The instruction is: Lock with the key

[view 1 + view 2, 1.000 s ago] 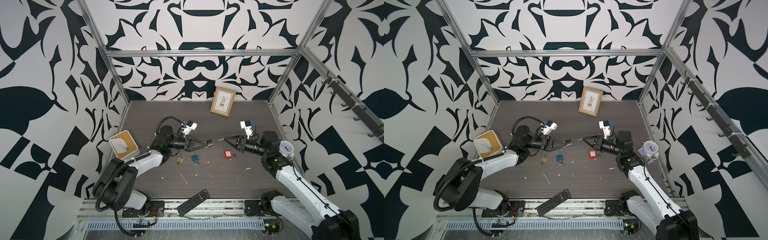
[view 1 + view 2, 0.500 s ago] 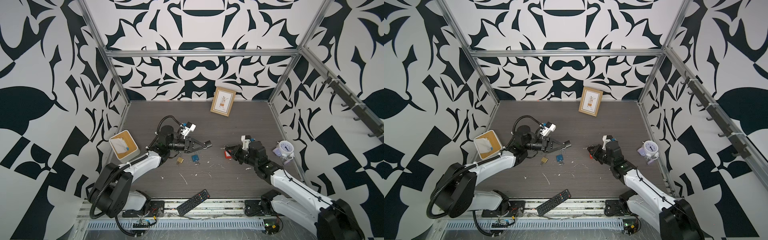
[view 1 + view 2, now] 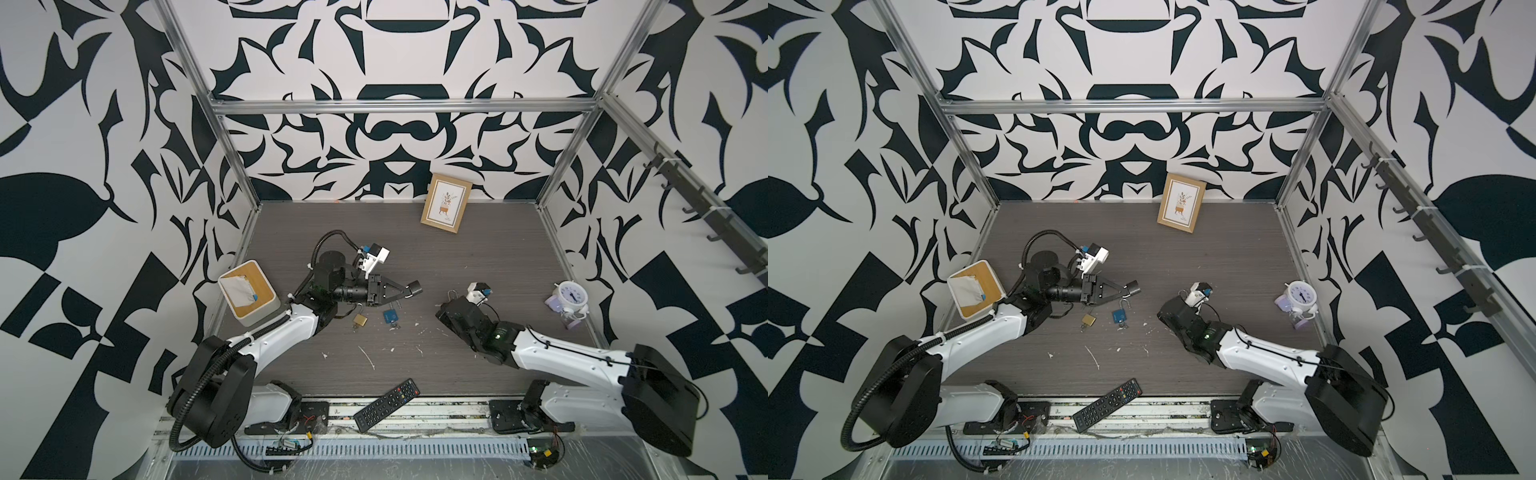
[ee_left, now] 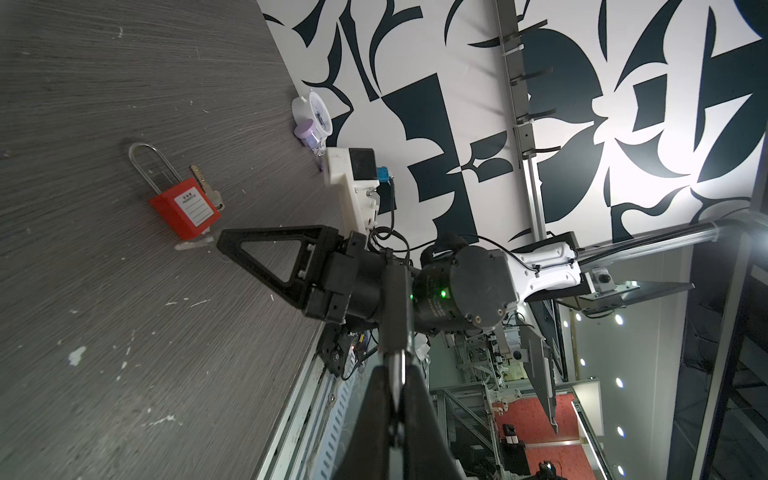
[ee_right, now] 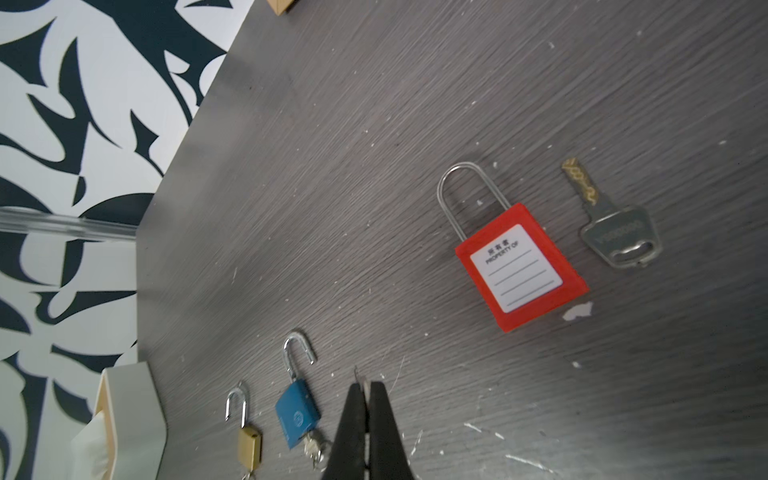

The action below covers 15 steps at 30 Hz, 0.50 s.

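Worktop: grey woodgrain.
Left tool: closed, I judge.
Right tool: closed.
Red padlock: just past Right tool.
Key: beside it, apart.

The red padlock had a white label with grey lines. The key was silver-grey with a brass-coloured blade. The blue padlock and the brass padlock had silver shackles. The bench was dark grey with fine wood grain. The walls showed a black-and-white abstract pattern.
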Motion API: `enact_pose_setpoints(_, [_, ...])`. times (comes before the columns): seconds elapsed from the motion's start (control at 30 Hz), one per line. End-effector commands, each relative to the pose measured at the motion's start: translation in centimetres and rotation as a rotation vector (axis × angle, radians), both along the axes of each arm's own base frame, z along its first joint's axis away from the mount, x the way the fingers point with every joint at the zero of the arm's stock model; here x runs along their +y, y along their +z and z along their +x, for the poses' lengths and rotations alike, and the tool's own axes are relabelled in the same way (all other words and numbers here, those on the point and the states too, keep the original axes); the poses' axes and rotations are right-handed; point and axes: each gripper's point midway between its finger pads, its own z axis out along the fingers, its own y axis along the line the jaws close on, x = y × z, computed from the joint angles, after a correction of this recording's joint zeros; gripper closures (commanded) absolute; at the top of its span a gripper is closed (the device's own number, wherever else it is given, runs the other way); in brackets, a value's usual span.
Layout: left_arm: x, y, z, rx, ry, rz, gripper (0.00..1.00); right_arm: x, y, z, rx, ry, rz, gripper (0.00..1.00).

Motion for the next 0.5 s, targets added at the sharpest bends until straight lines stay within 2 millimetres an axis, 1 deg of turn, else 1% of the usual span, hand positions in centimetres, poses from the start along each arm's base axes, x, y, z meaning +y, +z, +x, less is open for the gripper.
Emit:
enact_pose_setpoints(0.0, [0.6,0.5,-0.8,-0.041,0.002,0.002,1.0,-0.1,1.5,2.0,-0.068,-0.119,0.011,1.0])
enact_pose_setpoints(0.1, [0.8,0.4,-1.0,-0.046,0.003,0.008,1.0,0.2,0.5,2.5,-0.063,-0.13,0.004,1.0])
enact_pose_setpoints(0.17, [0.8,0.5,-1.0,-0.047,0.002,0.009,1.0,-0.3,-0.1,2.5,-0.056,-0.151,-0.029,1.0])
enact_pose_setpoints(0.27, [0.8,0.2,-1.0,-0.043,-0.002,0.013,1.0,-0.4,-0.7,2.6,-0.064,-0.164,-0.026,1.0])
enact_pose_setpoints(0.47, [0.7,-0.1,-1.0,-0.04,-0.004,0.01,1.0,-0.4,-2.1,2.8,-0.07,-0.157,-0.045,1.0])
